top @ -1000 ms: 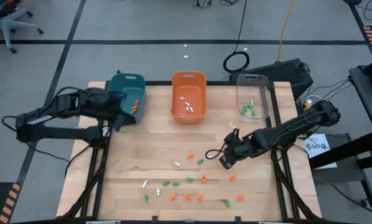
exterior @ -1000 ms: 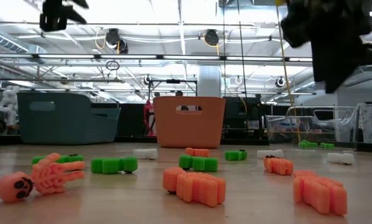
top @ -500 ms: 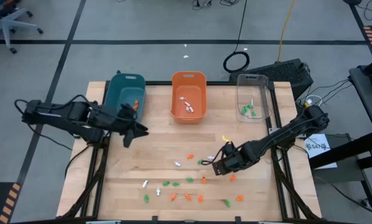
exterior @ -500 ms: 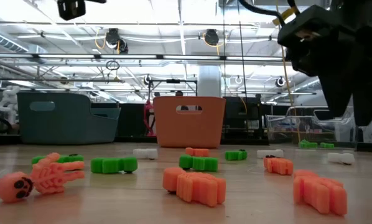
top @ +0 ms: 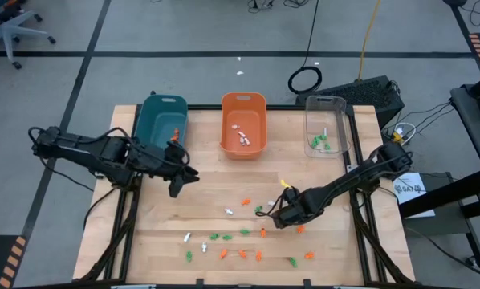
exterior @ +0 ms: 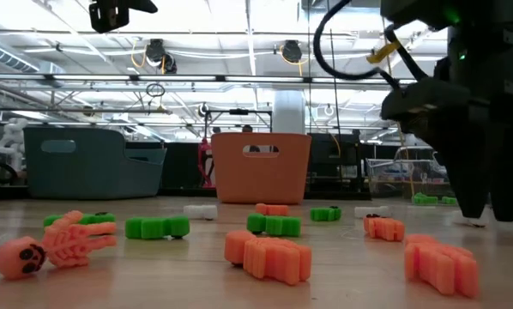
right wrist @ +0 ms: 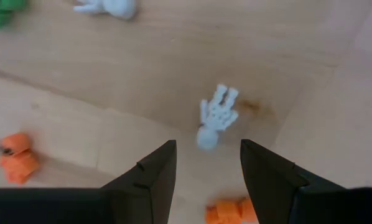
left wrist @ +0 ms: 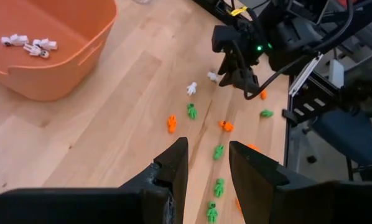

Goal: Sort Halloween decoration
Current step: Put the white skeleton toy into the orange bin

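Several tiny orange, green and white Halloween decorations (top: 246, 232) lie scattered on the wooden table's near half. My right gripper (top: 278, 213) hangs low over them, pointing down, open. A white skeleton trinket (right wrist: 217, 116) lies flat on the wood just ahead of its fingers (right wrist: 164, 168), untouched. My left gripper (top: 180, 178) is open and holds nothing (left wrist: 204, 158), above the table in front of the teal bin (top: 164, 120). The low view shows my right gripper (exterior: 488, 202) just above the wood.
Three bins stand along the far edge: the teal one, an orange bin (top: 243, 148) with white trinkets inside, and a clear bin (top: 342, 128) with green ones. An orange trinket (right wrist: 15, 160) and another (right wrist: 232, 211) lie close to my right gripper.
My left gripper has swung from above the teal bin toward the table's middle and near side. My right gripper has come down toward the wood, shifted a little toward the table's near side, and rolled about its own axis.
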Robot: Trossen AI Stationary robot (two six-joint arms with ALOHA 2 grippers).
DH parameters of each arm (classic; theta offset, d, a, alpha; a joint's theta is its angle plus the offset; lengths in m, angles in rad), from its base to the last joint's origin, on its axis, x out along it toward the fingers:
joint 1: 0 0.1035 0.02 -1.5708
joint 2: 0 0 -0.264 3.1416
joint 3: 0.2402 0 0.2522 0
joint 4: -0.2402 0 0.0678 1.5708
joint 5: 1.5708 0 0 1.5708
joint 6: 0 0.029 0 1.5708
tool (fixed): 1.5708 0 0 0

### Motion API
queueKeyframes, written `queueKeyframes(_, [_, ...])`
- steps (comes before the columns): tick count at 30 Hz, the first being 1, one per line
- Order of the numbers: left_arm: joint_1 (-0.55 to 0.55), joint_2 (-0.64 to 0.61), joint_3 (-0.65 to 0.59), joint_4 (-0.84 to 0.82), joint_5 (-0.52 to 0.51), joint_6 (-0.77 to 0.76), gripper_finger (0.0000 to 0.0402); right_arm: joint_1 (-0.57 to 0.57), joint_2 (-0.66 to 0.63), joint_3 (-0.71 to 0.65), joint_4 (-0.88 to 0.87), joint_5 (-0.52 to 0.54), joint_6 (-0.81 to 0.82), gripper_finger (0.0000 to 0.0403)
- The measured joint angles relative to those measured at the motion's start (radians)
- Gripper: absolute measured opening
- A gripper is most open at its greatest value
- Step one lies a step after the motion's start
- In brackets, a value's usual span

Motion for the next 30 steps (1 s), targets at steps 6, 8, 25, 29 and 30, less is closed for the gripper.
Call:
queueKeyframes(6, [0.0, 0.0, 0.0, 0.0, 0.004, -0.021, 0.0116, -0.002, 0.029, 0.001, 0.012, 0.003, -0.018, 0.0162])
queueKeyframes(8, [0.0, 0.0, 0.0, 0.0, 0.004, -0.021, 0.0116, -0.003, 0.035, 0.003, 0.017, 0.002, -0.04, 0.0162])
queueKeyframes(25, [0.0, 0.0, 0.0, -0.001, 0.002, -0.021, 0.0116, -0.01, 0.043, 0.001, -0.008, 0.045, -0.054, 0.0077])
queueKeyframes(29, [0.0, 0.0, 0.0, -0.001, -0.009, -0.021, 0.0116, -0.01, 0.044, 0.001, -0.013, 0.049, -0.059, 0.0047])
queueKeyframes(30, [0.0, 0.0, 0.0, -0.001, -0.013, -0.021, 0.0116, -0.01, 0.044, 0.001, -0.013, 0.05, -0.06, 0.0038])
